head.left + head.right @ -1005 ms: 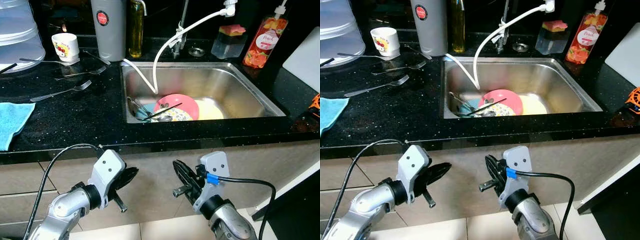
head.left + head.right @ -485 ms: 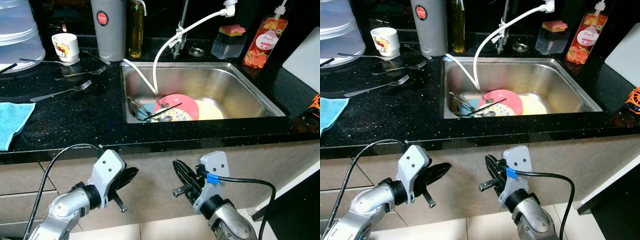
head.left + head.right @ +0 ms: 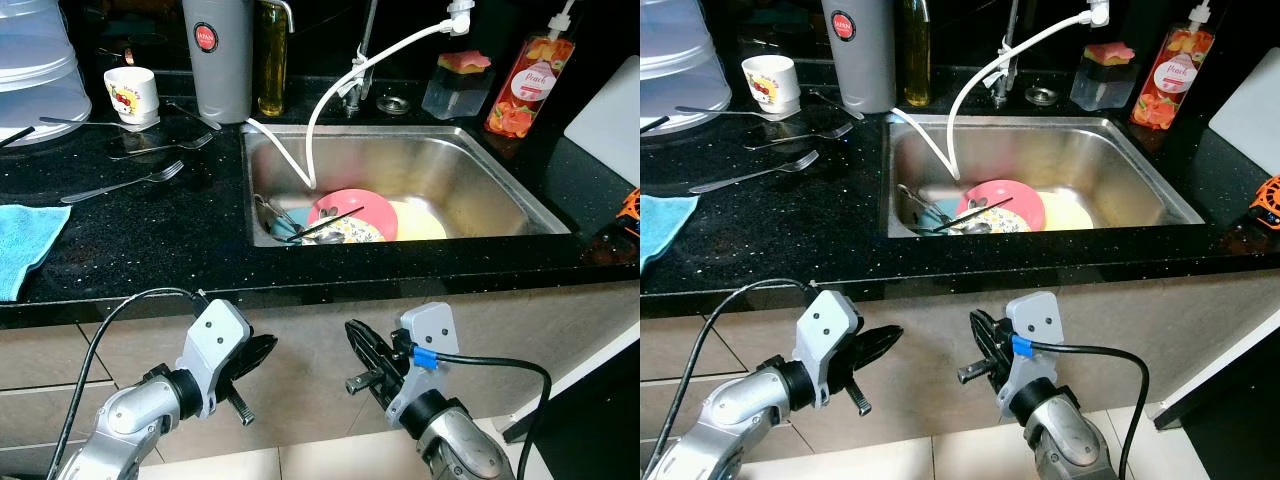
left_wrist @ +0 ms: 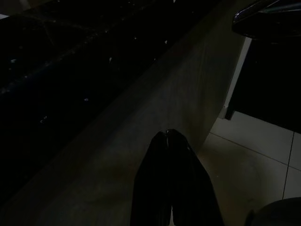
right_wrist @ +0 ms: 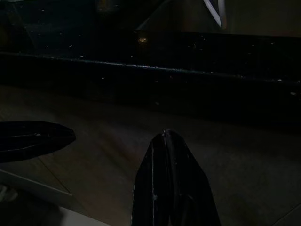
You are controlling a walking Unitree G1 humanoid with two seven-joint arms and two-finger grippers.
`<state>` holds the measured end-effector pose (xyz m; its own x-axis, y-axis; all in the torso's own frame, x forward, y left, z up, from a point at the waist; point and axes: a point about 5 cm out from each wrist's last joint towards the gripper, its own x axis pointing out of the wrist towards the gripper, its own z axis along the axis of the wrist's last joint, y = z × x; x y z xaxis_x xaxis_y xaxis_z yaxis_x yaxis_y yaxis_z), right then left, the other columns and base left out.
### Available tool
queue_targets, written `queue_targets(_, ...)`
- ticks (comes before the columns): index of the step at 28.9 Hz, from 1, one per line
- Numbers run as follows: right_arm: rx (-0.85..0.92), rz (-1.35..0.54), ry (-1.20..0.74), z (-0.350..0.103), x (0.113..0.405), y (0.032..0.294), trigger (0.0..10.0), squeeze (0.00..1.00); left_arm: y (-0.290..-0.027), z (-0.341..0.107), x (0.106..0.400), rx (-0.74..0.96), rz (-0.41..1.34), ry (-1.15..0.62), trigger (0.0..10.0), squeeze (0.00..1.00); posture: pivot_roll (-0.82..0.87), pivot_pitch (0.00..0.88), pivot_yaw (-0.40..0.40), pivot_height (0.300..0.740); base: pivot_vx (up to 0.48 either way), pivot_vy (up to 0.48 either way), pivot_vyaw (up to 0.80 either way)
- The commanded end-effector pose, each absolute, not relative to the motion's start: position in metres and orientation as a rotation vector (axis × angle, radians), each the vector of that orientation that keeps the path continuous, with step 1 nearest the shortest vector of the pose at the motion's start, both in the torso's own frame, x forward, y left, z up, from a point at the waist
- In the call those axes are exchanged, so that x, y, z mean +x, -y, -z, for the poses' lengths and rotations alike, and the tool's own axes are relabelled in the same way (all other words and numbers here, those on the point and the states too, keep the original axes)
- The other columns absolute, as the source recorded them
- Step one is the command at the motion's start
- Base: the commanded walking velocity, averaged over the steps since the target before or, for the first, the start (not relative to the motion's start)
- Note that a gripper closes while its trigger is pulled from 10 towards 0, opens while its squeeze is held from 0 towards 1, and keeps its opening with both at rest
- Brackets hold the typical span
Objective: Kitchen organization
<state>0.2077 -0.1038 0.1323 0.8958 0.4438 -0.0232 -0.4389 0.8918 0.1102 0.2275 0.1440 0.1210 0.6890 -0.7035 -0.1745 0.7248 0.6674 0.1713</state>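
Observation:
A steel sink (image 3: pixel 470 170) is set in the black counter (image 3: pixel 150 240). In it lie a pink plate (image 3: pixel 355 208), a yellow plate (image 3: pixel 422 222), a patterned dish (image 3: pixel 350 232) and some cutlery (image 3: pixel 280 222). Three forks (image 3: pixel 125 184) lie on the counter at the left, near a white mug (image 3: pixel 131 93). Both arms hang below the counter's front edge. My left gripper (image 3: pixel 262 350) is shut and holds nothing, its fingers (image 4: pixel 171 188) pressed together. My right gripper (image 3: pixel 358 345) is shut too, also bare.
A white hose (image 3: pixel 340 85) runs from the tap into the sink. A grey flask (image 3: pixel 216 55), an oil bottle (image 3: pixel 271 55), a sponge box (image 3: pixel 456 82) and an orange soap bottle (image 3: pixel 530 85) stand at the back. A blue cloth (image 3: pixel 25 240) lies at the left edge.

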Motion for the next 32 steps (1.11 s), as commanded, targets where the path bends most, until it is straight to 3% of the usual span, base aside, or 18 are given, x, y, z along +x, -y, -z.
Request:
queue_targets(1,0.104,-0.453,-0.063,-0.1286,0.2071,0.1056,10.0,0.00,-0.1404,-0.1181,0.2255,0.225,0.820,-0.098,10.0,0.00,0.16,0.017,-0.064,0.740,0.000,0.000,0.00)
queue_targets(32,0.113,-0.450,-0.056,-0.1310,0.2071,0.1038,10.0,0.00,-0.1422,-0.1203,0.2256,0.226,0.823,-0.100,10.0,0.00,0.16,0.036,-0.055,0.740,0.000,0.000,0.00)
